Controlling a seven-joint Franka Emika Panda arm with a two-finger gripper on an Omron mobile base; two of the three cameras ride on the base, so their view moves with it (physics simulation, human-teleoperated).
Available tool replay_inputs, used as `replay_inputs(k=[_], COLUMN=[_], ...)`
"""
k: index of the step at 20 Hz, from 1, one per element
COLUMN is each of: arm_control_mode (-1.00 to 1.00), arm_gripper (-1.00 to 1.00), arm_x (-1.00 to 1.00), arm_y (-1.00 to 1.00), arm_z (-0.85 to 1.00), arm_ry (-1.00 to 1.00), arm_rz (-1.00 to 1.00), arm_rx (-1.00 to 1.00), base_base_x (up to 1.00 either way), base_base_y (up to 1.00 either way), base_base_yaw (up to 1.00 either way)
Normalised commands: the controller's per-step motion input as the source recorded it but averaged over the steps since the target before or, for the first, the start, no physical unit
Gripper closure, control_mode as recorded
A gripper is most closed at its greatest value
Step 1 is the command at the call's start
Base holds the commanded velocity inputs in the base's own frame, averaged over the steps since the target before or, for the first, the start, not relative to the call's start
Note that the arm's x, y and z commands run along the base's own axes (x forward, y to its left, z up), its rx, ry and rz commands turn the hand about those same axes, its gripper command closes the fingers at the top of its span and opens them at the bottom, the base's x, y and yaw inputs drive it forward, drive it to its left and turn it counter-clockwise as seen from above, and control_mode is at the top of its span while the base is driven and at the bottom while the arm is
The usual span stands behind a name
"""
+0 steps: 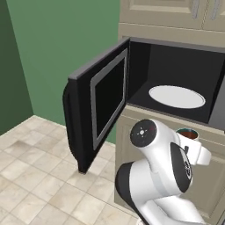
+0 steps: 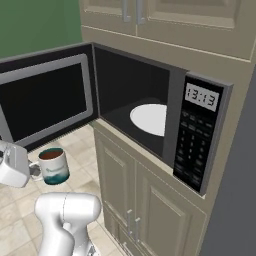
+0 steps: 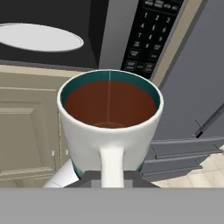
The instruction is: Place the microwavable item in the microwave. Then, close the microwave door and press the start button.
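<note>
Beige panelled cabinetry around boxy black microwave (image 2: 150,115); glossy mug (image 2: 53,166) seemingly pincer-clamped (image 3: 112,177).

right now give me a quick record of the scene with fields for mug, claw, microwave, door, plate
mug: held in the air by its handle, upright, dark brown liquid inside, outside and below the oven opening
claw: shut on the mug handle
microwave: cavity open, clock lit on the keypad panel
door: swung wide open
plate: white, round, bare, on the oven floor
cabinets: beige doors under the oven, closed
</note>
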Motion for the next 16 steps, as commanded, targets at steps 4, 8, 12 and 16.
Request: replay_inputs(k=[4,8,12,16], arm_control_mode=[1.00,1.00,1.00,1.00], arm_gripper=[1.00,1.00,1.00,1.00], arm_x=[0.00,0.00,0.00,0.00], arm_y=[0.00,0.00,0.00,0.00], arm_z=[0.00,0.00,0.00,0.00], arm_ry=[0.00,0.00,0.00,0.00], arm_rz=[0.00,0.00,0.00,0.00], arm_rx=[0.00,0.00,0.00,0.00], base_base_x=[0.03,0.20,0.18,0.00], base_base_y=[-0.21,-0.11,-0.19,-0.13], base_base_yaw=[0.00,0.00,0.04,0.02])
